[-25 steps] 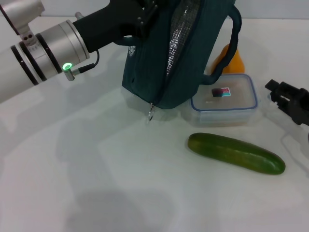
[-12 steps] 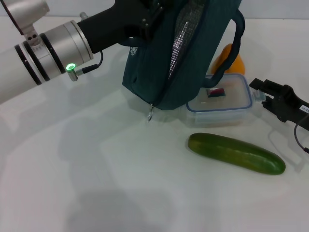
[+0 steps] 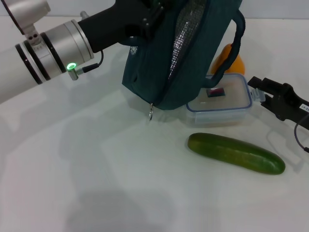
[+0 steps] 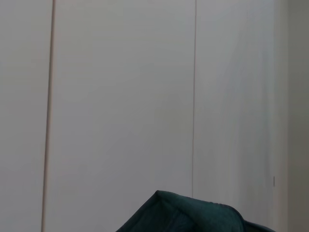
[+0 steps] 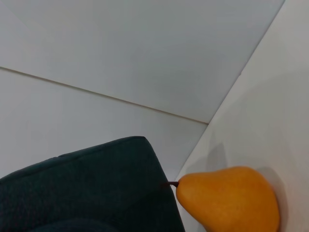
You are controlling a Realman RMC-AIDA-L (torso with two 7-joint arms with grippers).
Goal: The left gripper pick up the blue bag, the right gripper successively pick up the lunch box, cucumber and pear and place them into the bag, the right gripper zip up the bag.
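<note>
You had the left gripper (image 3: 145, 19) high at the top edge of the blue bag (image 3: 164, 63), its jaws closed on the fabric there, so that the bag hung upright with its open mouth showing the silvery lining and its ring zipper pull (image 3: 151, 114) dangling just above the white tabletop (image 3: 96, 183). The lunch box (image 3: 221, 101) sat on the tabletop touching the bag's lower right side, lid on, with the bag's rope handle (image 3: 231, 46) arching over its far corner. Your right gripper (image 3: 263, 89) was just beside the box's right end, low over the tabletop; its jaws stood partly open, and they held nothing that could be seen. The cucumber (image 3: 235, 153) lay in front of the lunch box, near it but apart, running slantwise. The pear (image 5: 229, 198) stood behind the box, its dark stem pointing toward the bag's side and almost touching it.
</note>
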